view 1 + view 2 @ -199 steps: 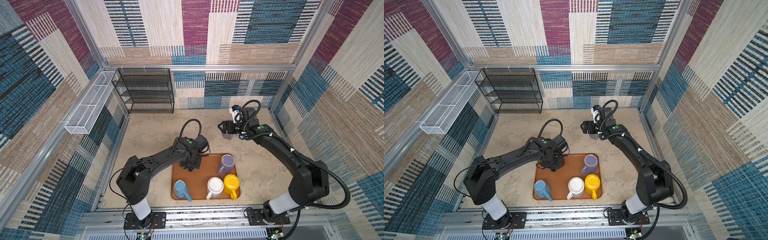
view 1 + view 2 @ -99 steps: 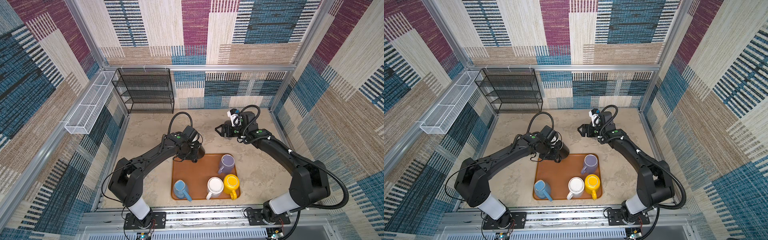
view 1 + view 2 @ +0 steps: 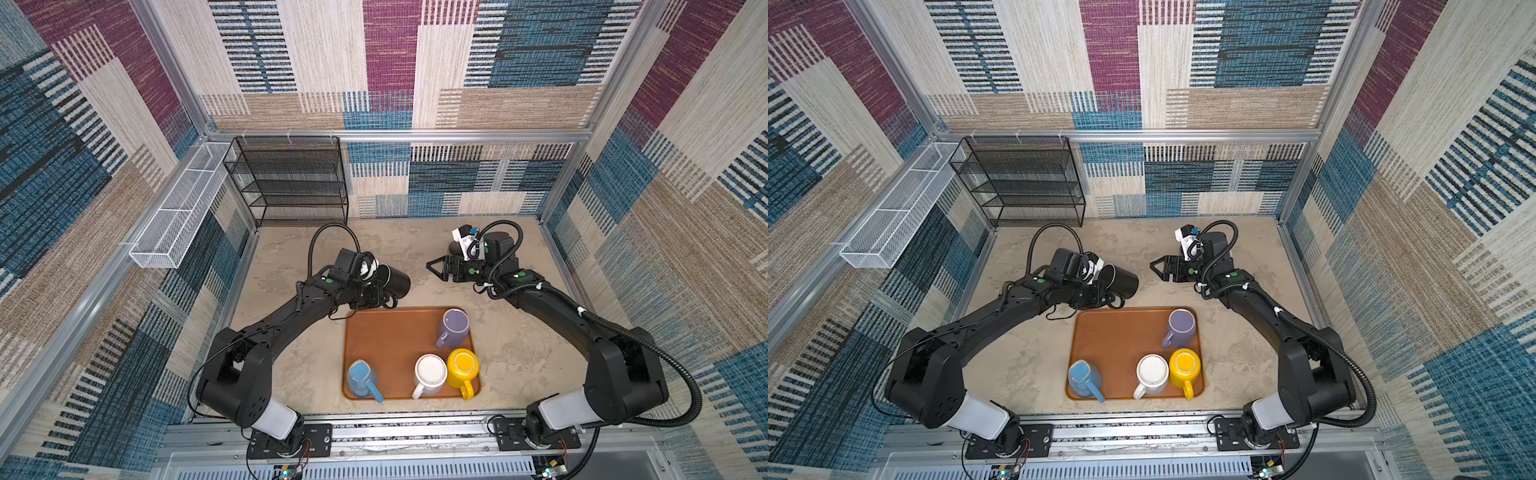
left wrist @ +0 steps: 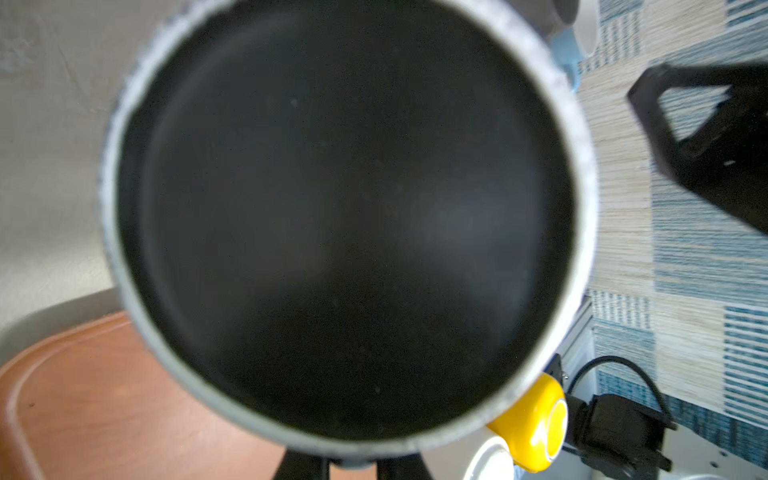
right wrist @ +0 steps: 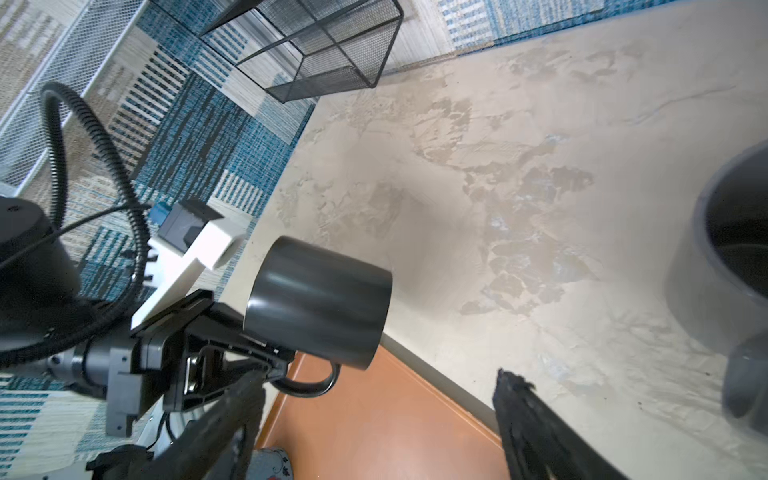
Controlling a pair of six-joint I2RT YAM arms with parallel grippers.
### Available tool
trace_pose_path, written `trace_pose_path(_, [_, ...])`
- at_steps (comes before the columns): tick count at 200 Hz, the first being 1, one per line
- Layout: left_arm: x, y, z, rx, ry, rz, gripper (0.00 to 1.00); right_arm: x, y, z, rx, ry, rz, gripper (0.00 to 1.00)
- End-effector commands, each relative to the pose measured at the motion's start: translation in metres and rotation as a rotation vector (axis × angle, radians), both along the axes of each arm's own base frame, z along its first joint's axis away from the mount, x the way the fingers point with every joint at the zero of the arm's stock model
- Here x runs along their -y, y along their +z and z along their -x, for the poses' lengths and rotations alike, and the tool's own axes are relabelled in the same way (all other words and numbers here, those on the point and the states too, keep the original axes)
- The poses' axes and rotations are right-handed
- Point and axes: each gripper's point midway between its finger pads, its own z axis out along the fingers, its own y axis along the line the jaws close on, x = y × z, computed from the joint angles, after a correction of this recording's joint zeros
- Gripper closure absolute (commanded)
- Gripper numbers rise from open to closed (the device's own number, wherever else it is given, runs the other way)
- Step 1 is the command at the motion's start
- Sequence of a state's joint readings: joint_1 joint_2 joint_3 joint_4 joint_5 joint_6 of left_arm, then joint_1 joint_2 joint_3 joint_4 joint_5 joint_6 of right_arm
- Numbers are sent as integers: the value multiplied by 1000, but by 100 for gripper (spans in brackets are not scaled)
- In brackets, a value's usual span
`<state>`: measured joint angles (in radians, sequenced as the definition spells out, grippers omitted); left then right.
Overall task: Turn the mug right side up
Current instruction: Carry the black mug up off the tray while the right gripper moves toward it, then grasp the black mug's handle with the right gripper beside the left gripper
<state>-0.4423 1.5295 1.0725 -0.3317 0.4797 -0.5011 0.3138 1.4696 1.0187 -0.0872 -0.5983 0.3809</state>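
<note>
A second ago the left gripper (image 5: 257, 357) was low over the tray (image 3: 386, 353). It has since risen off the tray's far edge, jaws closed on the handle of the black mug (image 3: 397, 281). The mug lies sideways just past the jaws, base toward the wrist. The right gripper (image 3: 433, 269) has swung round to face it, jaws wide and empty, the mug well ahead of them. The turn looks about half done.

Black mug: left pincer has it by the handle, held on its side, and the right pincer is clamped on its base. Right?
No. The right pincer is open and clear of the black mug, with a gap between them in both top views. The left pincer does hold it by the handle, on its side.
</note>
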Motion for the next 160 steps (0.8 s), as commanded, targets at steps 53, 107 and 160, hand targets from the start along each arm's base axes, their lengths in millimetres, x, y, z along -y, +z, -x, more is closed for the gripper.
trace_pose_path(53, [12,74,-14,185,-96,425,100,-22,24,17,55,116,-142,13])
trace_pose_path(107, [8,108,-11,265,-173,634,100,-40,28,28,34,173,-209,14])
trace_pose_path(160, [12,126,-6,324,-232,750,100,-49,34,31,21,213,-264,21])
